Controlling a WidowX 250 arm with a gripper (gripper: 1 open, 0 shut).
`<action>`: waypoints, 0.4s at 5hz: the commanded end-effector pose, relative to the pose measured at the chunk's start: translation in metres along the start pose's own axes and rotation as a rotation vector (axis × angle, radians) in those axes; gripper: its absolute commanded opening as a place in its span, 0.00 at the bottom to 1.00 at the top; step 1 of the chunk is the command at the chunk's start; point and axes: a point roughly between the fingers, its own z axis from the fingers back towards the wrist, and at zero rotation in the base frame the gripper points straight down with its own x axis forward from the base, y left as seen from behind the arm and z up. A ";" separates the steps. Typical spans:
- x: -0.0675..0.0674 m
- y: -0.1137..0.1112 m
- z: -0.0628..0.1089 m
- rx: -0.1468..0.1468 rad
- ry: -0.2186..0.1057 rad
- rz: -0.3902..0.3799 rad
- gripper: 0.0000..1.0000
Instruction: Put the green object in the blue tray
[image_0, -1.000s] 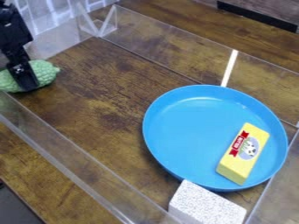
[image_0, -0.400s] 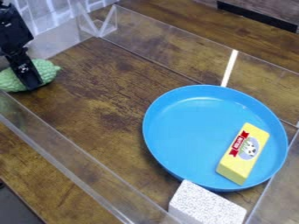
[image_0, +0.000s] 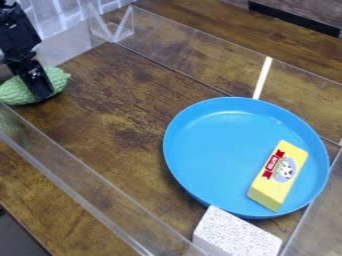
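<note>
The end effector (image_0: 36, 84) is pinched on the green object (image_0: 19, 90), which rests on the surface at far left, well apart from the blue tray (image_0: 214, 150). Confirm a firm grip on the bumpy lump, then lift straight up before traversing. Release over bare tray floor, left of the yellow block (image_0: 279, 177).
</note>
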 end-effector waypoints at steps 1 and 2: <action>0.003 0.016 0.013 0.053 -0.042 0.097 0.00; 0.004 0.011 0.009 0.059 -0.057 0.172 0.00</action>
